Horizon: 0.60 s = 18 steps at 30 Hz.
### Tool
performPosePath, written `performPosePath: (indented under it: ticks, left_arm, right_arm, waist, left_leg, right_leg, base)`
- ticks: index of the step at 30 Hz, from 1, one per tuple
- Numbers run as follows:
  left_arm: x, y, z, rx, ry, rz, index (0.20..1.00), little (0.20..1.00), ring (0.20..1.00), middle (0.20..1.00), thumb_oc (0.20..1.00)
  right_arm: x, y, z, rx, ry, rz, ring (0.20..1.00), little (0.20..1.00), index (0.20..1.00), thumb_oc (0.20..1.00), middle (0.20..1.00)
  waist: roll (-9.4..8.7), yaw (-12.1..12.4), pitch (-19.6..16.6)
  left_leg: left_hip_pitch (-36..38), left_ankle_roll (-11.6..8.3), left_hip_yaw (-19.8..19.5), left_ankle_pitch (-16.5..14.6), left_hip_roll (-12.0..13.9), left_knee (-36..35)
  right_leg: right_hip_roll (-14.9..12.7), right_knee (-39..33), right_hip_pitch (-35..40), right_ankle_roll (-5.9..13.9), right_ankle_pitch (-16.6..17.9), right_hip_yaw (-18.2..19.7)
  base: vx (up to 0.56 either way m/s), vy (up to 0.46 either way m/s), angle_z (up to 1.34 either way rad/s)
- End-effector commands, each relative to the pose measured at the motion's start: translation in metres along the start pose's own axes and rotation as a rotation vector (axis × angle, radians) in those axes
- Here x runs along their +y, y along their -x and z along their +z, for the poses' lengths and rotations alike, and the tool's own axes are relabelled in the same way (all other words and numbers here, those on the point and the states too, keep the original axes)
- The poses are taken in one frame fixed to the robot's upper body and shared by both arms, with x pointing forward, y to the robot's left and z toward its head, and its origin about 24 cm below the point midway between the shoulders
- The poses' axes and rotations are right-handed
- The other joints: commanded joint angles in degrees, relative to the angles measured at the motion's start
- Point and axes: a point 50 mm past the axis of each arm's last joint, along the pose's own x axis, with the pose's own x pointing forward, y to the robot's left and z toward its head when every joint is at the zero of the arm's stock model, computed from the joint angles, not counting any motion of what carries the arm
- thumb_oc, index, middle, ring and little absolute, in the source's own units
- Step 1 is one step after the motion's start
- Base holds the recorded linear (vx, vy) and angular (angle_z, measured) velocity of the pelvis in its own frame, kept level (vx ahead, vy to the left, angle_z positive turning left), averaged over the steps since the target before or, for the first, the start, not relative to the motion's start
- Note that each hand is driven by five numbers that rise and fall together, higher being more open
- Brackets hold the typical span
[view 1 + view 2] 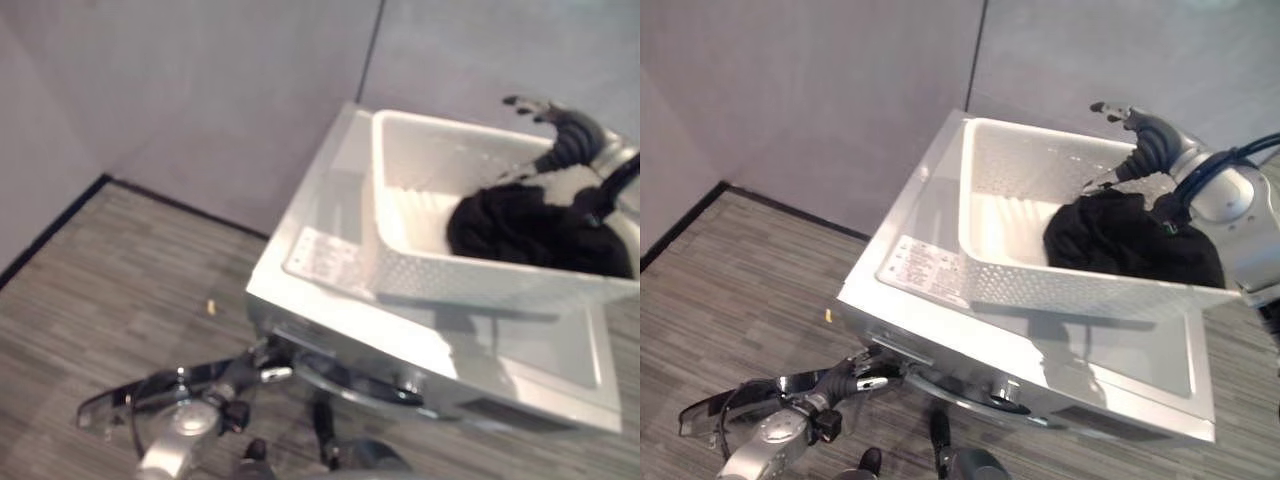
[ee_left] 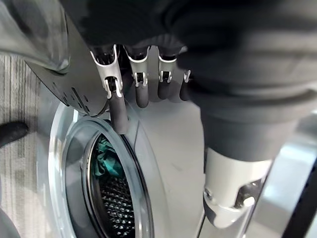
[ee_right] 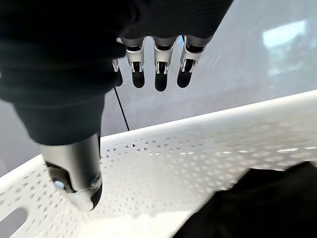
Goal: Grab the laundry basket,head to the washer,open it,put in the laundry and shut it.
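Left hand (image 1: 855, 377) low at the washer (image 1: 1060, 350) front, fingers straight, beside the open door (image 2: 74, 163). Basket (image 1: 1040, 285) sits on top. Right hand (image 1: 1140, 130) relaxed, empty, hovers over the basket's far rim; black laundry (image 1: 1130, 240) directly below, nearer it.
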Motion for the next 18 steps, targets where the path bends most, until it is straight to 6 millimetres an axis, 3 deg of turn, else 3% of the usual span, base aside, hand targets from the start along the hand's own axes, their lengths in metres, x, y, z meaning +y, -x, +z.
performPosePath:
  ticks: [1, 2, 6, 9, 18]
  left_arm:
    - [0.004, -0.009, 0.039, -0.178, -0.064, -0.002, 1.0, 1.0, 1.0, 1.0, 1.0]
    - [0.008, -0.007, 0.038, -0.177, -0.063, 0.008, 1.0, 1.0, 1.0, 1.0, 1.0]
    - [0.013, -0.001, 0.033, -0.171, -0.055, 0.026, 1.0, 1.0, 1.0, 1.0, 1.0]
    - [0.016, 0.005, 0.03, -0.171, -0.051, 0.038, 1.0, 1.0, 1.0, 1.0, 1.0]
    - [0.009, 0.003, 0.028, -0.158, -0.059, 0.01, 1.0, 1.0, 1.0, 1.0, 1.0]
  right_arm:
    - [-0.066, 0.022, -0.001, 0.032, 0.071, -0.221, 1.0, 1.0, 1.0, 1.0, 1.0]
    - [-0.082, 0.029, -0.004, 0.059, 0.088, -0.278, 1.0, 1.0, 1.0, 1.0, 1.0]
    - [-0.098, 0.039, -0.012, 0.105, 0.091, -0.332, 1.0, 1.0, 1.0, 1.0, 1.0]
    - [-0.077, 0.039, -0.023, 0.151, 0.1, -0.223, 1.0, 1.0, 1.0, 1.0, 1.0]
    - [-0.019, 0.036, -0.032, 0.153, 0.046, 0.012, 1.0, 1.0, 1.0, 1.0, 1.0]
  waist:
    - [0.64, -1.4, -5.7]
    - [0.22, -1.8, -6.0]
    - [-0.5, -2.4, -6.5]
    - [-1.07, -2.9, -6.6]
    - [-1.01, -2.0, -5.7]
  left_leg:
    - [1.3, -0.24, -1.1, -3.5, 5.4, 2.6]
    - [2.0, -0.11, -0.3, -4.0, 5.3, 2.4]
    - [4.1, 0.53, 2.4, -5.1, 5.0, 1.9]
    - [6.2, 1.09, 4.8, -6.2, 4.7, 1.6]
    - [6.8, 1.3, 4.3, -6.5, 4.6, 1.3]
  right_leg:
    - [-7.2, 8.7, -5.4, 6.26, -1.2, -0.1]
    - [-7.3, 8.4, -5.5, 6.5, -0.6, 0.6]
    - [-7.0, 8.1, -5.7, 7.29, 0.9, 2.9]
    - [-6.4, 8.5, -5.8, 7.92, 1.4, 5.1]
    - [-7.4, 8.8, -5.3, 7.86, 0.7, 4.0]
  base:
    - [0.03, 0.083, -0.18]
    - [0.03, 0.085, -0.13]
    - [0.01, 0.074, -0.48]
    - [0.02, 0.062, -0.61]
    - [-0.01, 0.029, -0.04]
